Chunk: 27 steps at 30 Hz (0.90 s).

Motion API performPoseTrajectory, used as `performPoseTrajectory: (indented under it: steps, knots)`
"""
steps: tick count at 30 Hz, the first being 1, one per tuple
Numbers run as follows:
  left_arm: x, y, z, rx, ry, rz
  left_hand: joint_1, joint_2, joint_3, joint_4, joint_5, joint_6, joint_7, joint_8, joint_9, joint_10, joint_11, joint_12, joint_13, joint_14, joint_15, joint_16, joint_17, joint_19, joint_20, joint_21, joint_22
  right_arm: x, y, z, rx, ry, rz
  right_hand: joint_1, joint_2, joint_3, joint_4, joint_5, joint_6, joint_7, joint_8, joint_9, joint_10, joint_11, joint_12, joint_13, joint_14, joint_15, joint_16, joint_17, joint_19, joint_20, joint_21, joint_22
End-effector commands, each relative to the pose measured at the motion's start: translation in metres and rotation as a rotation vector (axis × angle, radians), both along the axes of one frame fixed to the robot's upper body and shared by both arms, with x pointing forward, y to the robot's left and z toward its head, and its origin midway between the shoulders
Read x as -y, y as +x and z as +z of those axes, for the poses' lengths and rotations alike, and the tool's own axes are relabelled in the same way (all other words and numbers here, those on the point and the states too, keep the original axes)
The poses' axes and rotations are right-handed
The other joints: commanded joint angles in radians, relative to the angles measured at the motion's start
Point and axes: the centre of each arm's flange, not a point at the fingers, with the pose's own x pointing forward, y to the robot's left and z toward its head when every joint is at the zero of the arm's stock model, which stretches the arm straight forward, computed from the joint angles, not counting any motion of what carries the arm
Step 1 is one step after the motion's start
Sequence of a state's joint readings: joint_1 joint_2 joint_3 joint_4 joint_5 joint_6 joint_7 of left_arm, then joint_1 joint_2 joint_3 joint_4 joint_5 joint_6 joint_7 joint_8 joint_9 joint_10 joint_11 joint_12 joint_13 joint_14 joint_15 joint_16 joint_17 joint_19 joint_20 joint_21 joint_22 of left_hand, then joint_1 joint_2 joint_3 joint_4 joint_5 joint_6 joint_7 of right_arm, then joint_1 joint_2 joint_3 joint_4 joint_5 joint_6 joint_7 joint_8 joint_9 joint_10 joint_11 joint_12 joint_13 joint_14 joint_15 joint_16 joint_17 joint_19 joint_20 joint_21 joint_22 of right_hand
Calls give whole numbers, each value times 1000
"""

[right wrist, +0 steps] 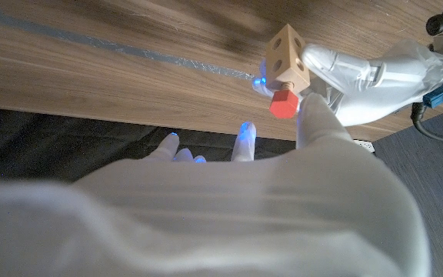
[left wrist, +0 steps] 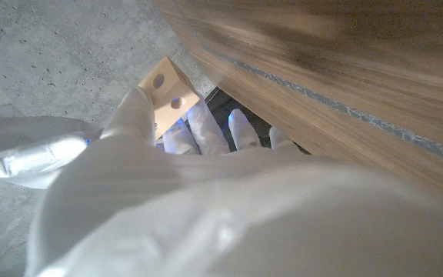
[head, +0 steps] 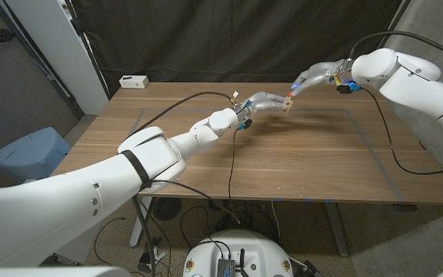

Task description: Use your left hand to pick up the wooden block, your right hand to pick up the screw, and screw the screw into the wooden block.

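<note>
The small wooden block (head: 288, 105) hangs in the air over the far middle of the table, gripped by my left hand (head: 260, 101). In the left wrist view the block (left wrist: 168, 88) shows two round holes above my left hand (left wrist: 206, 192). My right hand (head: 311, 78) reaches in from the right and meets the block. The right wrist view has the screw's red head (right wrist: 283, 105) just off the block (right wrist: 285, 51), near the open fingertips (right wrist: 311, 115) of my right hand (right wrist: 244, 200). A short bit of the screw's shaft shows. My left hand (right wrist: 368, 69) holds the block's other side.
A white power strip (head: 133, 81) lies at the table's (head: 206, 169) far left corner. Blue tape lines (head: 375, 154) mark a rectangle on the wood. A black cable (head: 231, 165) trails across the table from my left wrist. A blue seat (head: 29, 154) stands left of the table.
</note>
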State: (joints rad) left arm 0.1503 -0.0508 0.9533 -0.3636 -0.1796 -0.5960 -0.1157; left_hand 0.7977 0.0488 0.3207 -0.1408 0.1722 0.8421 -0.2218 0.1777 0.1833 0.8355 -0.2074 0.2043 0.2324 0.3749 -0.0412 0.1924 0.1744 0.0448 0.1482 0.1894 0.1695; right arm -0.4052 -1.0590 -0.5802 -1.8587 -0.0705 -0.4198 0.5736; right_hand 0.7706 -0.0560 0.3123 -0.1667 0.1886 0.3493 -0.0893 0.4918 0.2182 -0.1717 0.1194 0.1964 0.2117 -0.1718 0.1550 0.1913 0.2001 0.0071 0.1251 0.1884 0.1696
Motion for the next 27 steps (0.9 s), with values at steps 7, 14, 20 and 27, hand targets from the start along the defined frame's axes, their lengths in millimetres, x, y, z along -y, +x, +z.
performPoseTrajectory:
  steps: [7, 14, 20, 27]
  knots:
    - [0, -2, 0, 17, 7, -7, -6, -1, 0, 2, 5, 15, -3, 13, 5, 0, -2, 4, -1, 4, -77, 3, 2, -5, 1, 2, 6, 5, -2, -3, -40, -1, 12, 17, -3, 13, 3, -2, 11, 1, 3, 0, -71, 7, 5, 2, -77, 5, 4, 0, -8, 0, 2, 3]
    - [3, -2, -1, 10, 8, -5, -7, -1, 0, 2, 5, 15, -3, 13, 5, -1, -2, 3, -1, 3, -76, 2, 2, -7, 0, 2, 6, 6, -3, -5, -38, 2, 9, 23, -4, 16, 2, -2, 28, 3, 9, 0, -67, 8, 8, 2, -76, 7, 5, 0, -8, 0, 2, 3]
    - [4, -2, 0, 12, 10, -6, -7, 0, 1, 1, 5, 15, -3, 13, 5, -1, -2, 3, -2, 3, -78, 2, 2, -6, 0, 2, 6, 5, -2, -6, -29, 5, 10, 32, -5, 20, 1, -2, 64, 5, 24, 4, -55, 6, 13, 2, -70, 6, 9, 0, -4, -2, 4, 3]
    - [4, -2, -1, 14, 12, -8, -8, 0, 1, 1, 5, 16, -3, 13, 5, 0, -2, 4, -2, 4, -76, 3, 2, -6, 0, 2, 6, 3, 0, -6, -20, 5, 13, 43, -6, 25, 0, -1, 98, 7, 40, 8, -39, 4, 19, 2, -62, 5, 12, 0, 2, -3, 7, 3]
